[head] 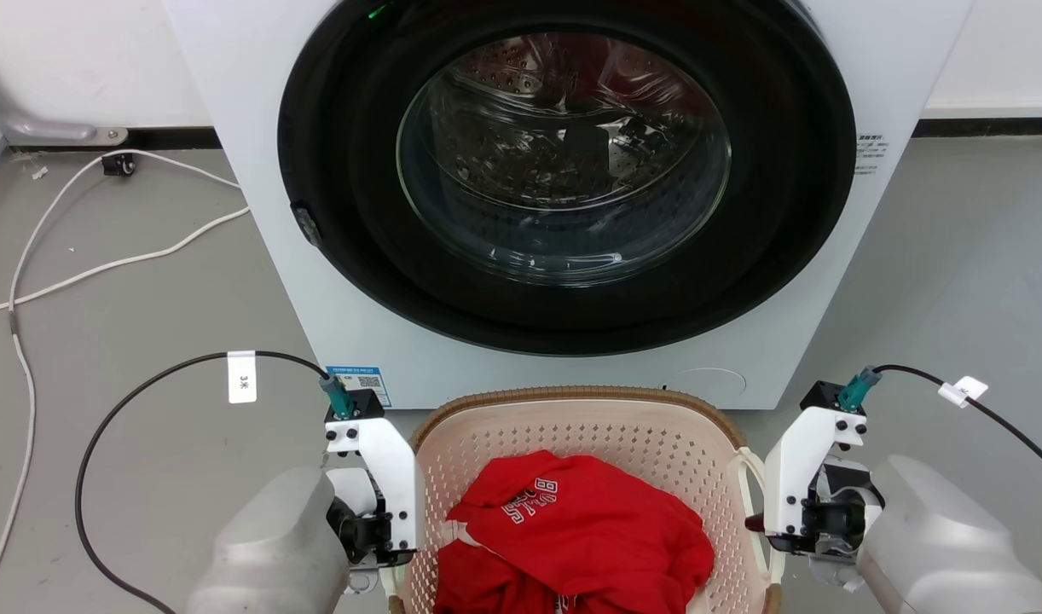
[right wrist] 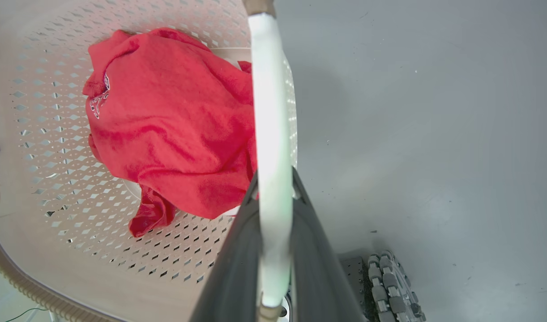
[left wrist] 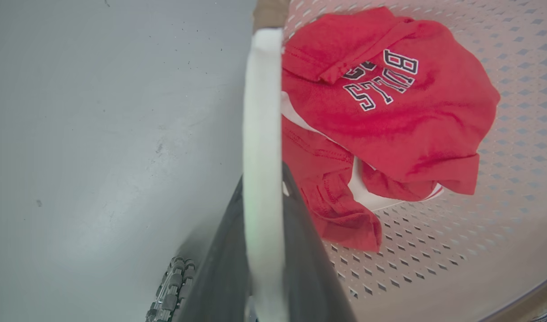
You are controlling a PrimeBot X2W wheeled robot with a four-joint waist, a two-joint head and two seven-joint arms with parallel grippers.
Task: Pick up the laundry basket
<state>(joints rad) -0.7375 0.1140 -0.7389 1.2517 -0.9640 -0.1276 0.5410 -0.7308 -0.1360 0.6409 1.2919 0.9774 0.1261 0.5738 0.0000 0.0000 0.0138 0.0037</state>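
Two grips look set: left pincer (left wrist: 262,173) and right pincer (right wrist: 274,172) clench the handles (left wrist: 261,103) of the laundry basket (head: 572,396); next calls for an even lift.

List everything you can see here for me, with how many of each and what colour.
washing machine: one, white with a dark round glass door, at the back
laundry basket: one, pale pink with a brown rim, in front of the washing machine
red clothes: a heap, number unclear, inside the laundry basket
white cable: one, on the grey floor at the left
blue sticker: one, low on the washing machine's front
black cables: two, each with a white tag, one running to each gripper
left gripper: one, dark fingers closed on the white left handle
right gripper: one, dark fingers closed on the white right handle
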